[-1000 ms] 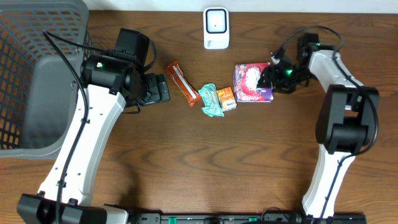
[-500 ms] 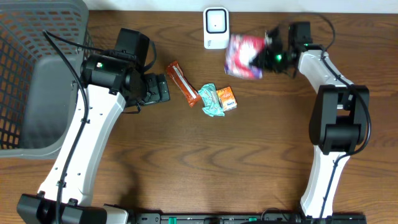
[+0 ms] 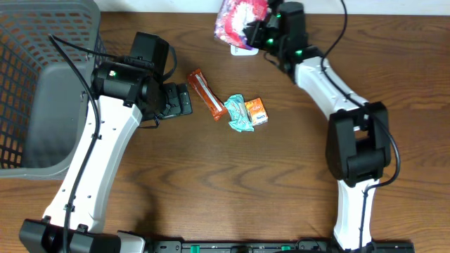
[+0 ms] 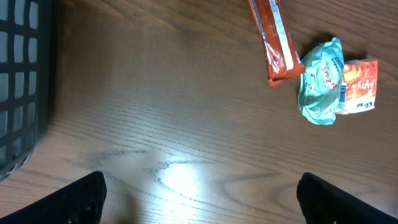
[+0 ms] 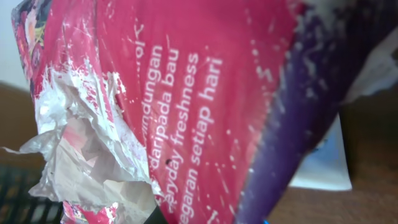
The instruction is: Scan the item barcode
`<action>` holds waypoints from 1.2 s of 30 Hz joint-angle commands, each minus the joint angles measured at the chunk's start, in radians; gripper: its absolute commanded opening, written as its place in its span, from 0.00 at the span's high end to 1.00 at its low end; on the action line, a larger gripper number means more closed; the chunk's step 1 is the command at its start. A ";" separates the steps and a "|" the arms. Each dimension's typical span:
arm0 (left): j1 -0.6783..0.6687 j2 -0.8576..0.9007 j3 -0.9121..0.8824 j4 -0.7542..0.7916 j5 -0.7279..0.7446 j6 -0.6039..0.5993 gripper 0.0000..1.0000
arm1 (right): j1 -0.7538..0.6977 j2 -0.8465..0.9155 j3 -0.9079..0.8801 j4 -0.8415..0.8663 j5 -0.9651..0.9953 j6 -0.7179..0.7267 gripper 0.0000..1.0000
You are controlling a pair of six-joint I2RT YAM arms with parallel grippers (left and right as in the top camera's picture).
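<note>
So the right end effector (image 3: 266, 31) is pinched almost completely shut on one edge of the pink and purple pack (image 3: 239, 17). It's holding the pack up at the far edge of the surface (image 3: 232, 183), right above the little white scanner (image 3: 242, 49). The left end effector (image 3: 181, 100) is spread as wide as it goes with nothing in it, hovering just beside the orange snack bar (image 3: 206, 93).

What worries me is that the pack is soft and crinkly, with a torn flap of clear wrap hanging off it, and it's only gripped by a thin bit. I reckon it could slide out or droop. I also can't spot a barcode anywhere. The wrist view only shows the printed text side, so the code may be facing away from the scanner or hidden under that crumpled wrap. If so, it won't read. The pack also covers most of the scanner from above, so I can't tell if they're touching.

The surface is dark wood grain. A teal packet (image 3: 239, 114) and a small orange packet (image 3: 256, 111) sit touching each other mid-surface, near the bar. A grey mesh basket (image 3: 28, 42) sits off to the left. You barely see the room, just something pale behind the pack.
</note>
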 commanded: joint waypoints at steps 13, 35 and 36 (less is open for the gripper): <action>0.000 0.006 -0.005 -0.003 -0.010 0.010 0.02 | -0.269 -0.096 0.007 -0.305 0.211 -0.102 0.99; 0.000 0.006 -0.005 -0.003 -0.010 0.010 0.02 | -0.753 -0.089 -0.044 -0.502 0.158 0.108 0.12; 0.000 0.006 -0.005 -0.003 -0.010 0.009 0.02 | -0.753 -0.095 -0.042 -0.497 0.119 0.052 0.08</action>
